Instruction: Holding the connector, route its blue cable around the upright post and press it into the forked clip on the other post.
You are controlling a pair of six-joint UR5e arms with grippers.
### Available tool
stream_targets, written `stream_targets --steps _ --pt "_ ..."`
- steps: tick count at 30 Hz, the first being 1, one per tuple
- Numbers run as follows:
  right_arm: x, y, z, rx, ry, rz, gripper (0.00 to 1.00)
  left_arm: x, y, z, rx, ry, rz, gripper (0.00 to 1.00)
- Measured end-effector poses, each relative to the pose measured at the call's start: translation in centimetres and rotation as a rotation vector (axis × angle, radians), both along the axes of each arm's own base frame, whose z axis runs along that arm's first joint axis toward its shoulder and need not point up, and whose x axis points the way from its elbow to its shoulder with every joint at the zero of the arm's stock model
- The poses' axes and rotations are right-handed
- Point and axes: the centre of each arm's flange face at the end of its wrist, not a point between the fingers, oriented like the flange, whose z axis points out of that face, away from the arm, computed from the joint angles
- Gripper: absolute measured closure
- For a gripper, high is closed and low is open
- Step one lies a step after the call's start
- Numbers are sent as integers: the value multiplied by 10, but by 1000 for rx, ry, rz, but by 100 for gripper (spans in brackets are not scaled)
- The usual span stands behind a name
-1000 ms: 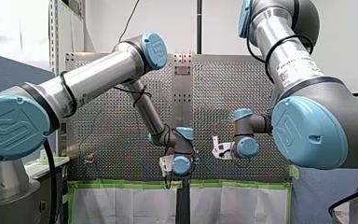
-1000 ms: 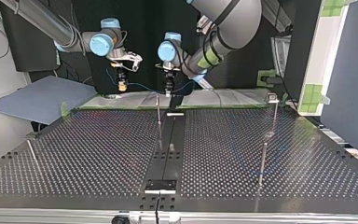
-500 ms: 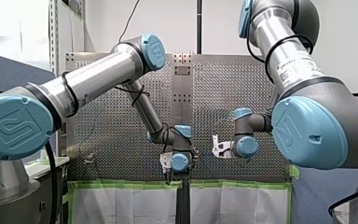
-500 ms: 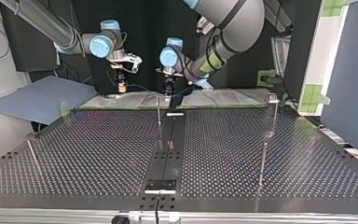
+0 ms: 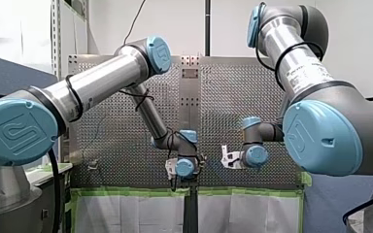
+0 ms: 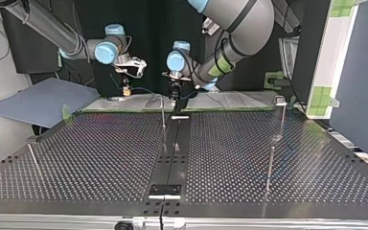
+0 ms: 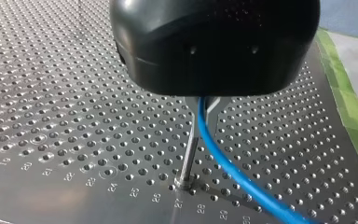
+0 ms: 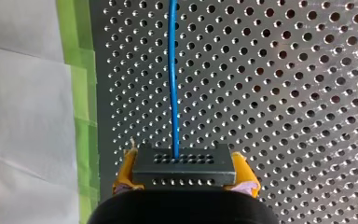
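Yellow pads on my right jaws clamp a dark grey rectangular connector block from both sides. The thin blue cable leaves the block's face straight ahead, toward its 12 o'clock, over the perforated metal desk. Green tape edges the desk beside it.

In the left wrist view my left jaws, black with 2 metal fingers, are closed about the same cable. It trails away beneath them past a thin upright metal post standing just beside the fingers.

In the top view the right jaws hang at 10 o'clock of that post and the left jaws at 1 o'clock, both over the desk's far edge. The forked clip sits on another post, well apart at 3 o'clock.
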Motion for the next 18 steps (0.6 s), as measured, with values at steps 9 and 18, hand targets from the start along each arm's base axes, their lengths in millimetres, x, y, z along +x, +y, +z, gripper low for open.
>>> stream_targets --steps 9,18 --pt "4 -20 11 -25 -15 -2 100 12 2 5 -5 -5 -6 100" --pt "2 -37 20 -32 -31 1 100 22 2 9 -14 -11 -23 100"
